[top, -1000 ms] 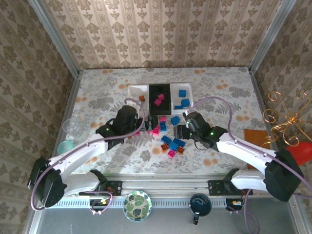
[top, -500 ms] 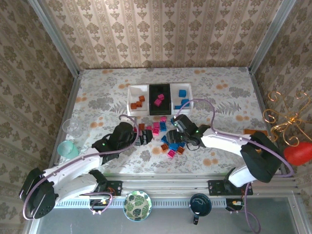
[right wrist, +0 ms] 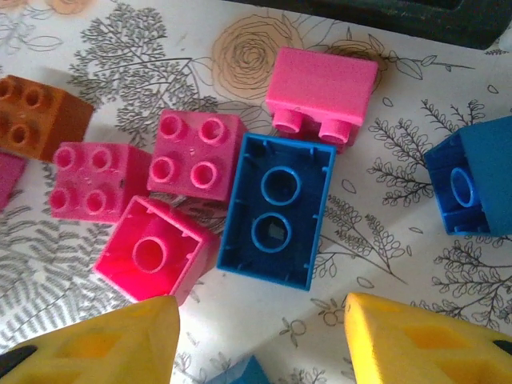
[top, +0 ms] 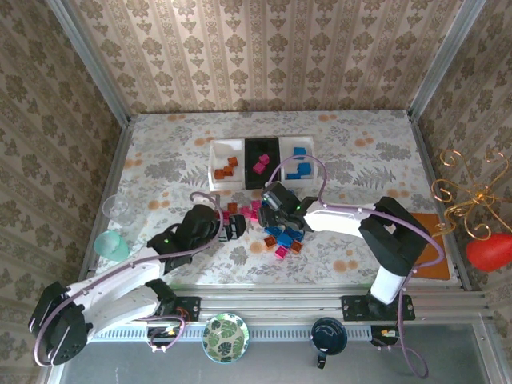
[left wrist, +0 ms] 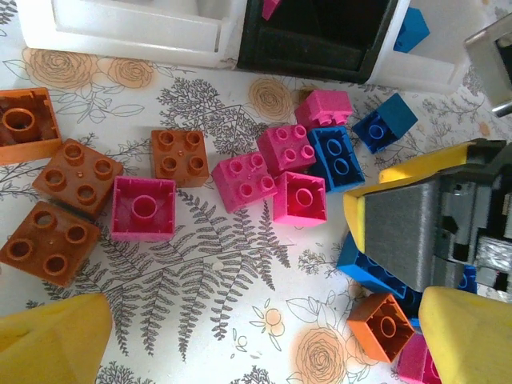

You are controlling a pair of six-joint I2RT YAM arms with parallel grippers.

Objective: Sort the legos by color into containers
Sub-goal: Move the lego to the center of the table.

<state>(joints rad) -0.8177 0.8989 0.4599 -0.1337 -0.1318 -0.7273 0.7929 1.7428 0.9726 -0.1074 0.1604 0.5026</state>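
The right arm is reaching further toward the left side than half a second ago, carrying the right pincer (top: 272, 214) over the middle of the loose legos (top: 276, 232); the left pincer (top: 232, 226) is hanging about where it was, just left of the same heap; the left one is standing wide open, the right one only part open, both gripping nothing. The heap is lying near the centre of the surface (top: 360, 136), a little toward the near edge; the three joined containers (top: 227, 145) are sitting behind it, toward the far edge. Orange bricks (top: 224, 170) are resting in the left white tray, pink ones (top: 260, 166) in the black middle tray, blue ones (top: 298, 168) in the right white tray. From the right wrist, the yellow fingers (right wrist: 104, 340) are straddling the surface just short of an upturned blue brick (right wrist: 276, 212), which is touching pink bricks (right wrist: 196, 156) on its left; from the left wrist, orange, pink and blue bricks are lying scattered ahead of the open jaws.
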